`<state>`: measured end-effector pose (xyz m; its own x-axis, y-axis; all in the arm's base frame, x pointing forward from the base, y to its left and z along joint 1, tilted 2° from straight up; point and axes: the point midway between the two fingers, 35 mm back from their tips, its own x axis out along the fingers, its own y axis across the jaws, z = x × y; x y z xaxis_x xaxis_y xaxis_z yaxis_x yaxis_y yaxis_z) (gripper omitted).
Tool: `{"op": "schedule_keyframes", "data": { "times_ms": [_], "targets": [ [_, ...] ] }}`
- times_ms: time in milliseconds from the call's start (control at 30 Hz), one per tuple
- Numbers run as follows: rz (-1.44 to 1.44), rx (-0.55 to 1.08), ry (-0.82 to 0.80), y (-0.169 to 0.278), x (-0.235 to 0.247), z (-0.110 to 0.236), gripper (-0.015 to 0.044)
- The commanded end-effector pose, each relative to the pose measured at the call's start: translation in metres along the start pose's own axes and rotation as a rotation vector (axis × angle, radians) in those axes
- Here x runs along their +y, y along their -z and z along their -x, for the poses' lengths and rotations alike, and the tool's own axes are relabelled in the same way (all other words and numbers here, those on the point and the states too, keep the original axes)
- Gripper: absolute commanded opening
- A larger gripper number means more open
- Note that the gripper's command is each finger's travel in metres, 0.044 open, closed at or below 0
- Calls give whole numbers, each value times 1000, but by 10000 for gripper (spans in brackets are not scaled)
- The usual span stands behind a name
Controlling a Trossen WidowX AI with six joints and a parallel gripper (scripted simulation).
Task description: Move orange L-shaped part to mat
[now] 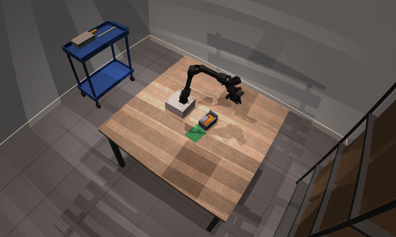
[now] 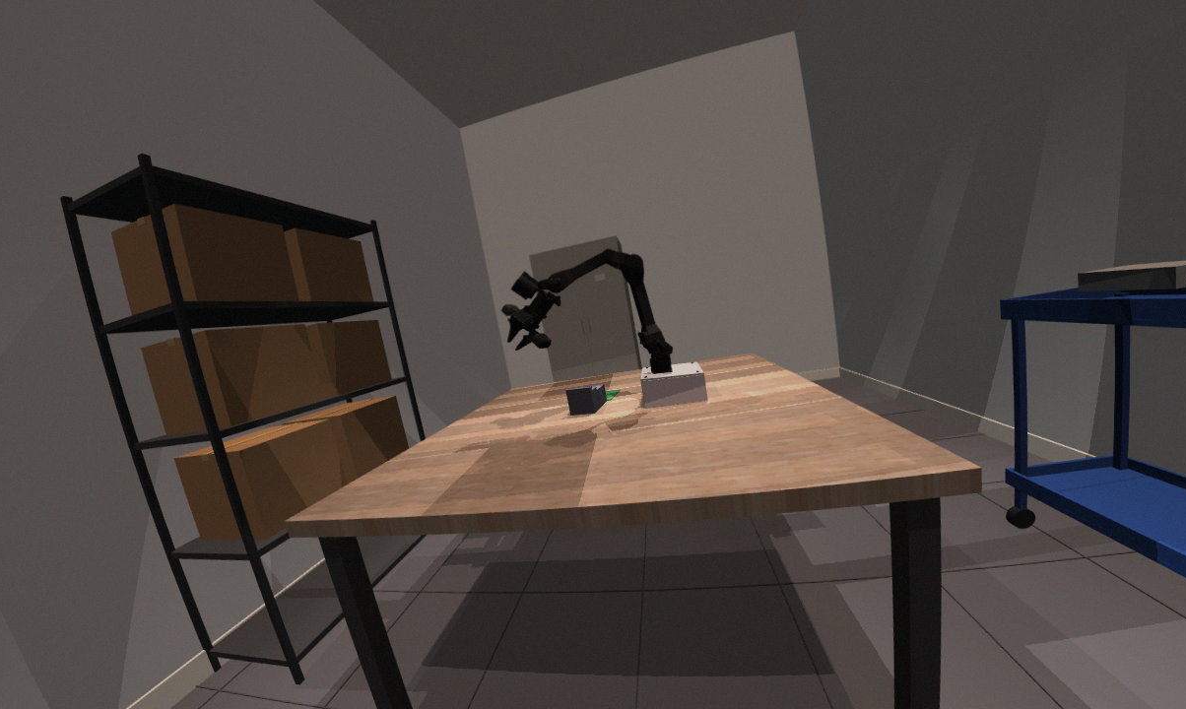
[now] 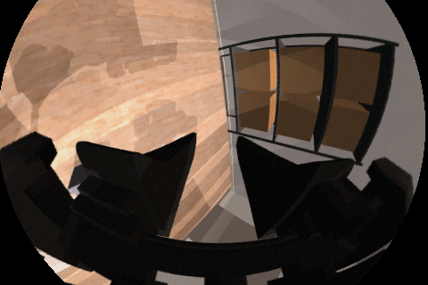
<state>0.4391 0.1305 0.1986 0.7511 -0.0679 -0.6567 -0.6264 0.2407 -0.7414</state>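
Note:
The orange L-shaped part lies flush in the pocket of the grey tray near the table's middle. In the exterior view only the tray's dark side shows and the part is hidden. The green mat lies flat right beside the tray. My gripper hangs in the air well above the table, off to the tray's far right side, fingers pointing down. Its fingers stand partly apart with nothing between them.
The arm's grey base box stands on the table next to the mat. A blue cart stands on the floor off one side. A black shelf with brown boxes stands off the other.

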Motion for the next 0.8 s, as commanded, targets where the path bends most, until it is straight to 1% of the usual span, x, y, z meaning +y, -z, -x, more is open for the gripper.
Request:
{"op": "schedule_keyframes", "data": {
  "times_ms": [0,133,233,367,433,767],
  "targets": [
    [-467,143,-282,47,63,-9,180],
    [-746,285,-412,72,96,-4,180],
    [-961,422,-494,90,120,4,180],
    [-1246,644,-575,110,150,21,180],
    [-1329,718,-591,115,159,27,180],
    [-1340,728,-593,116,160,28,180]
  ]
}}
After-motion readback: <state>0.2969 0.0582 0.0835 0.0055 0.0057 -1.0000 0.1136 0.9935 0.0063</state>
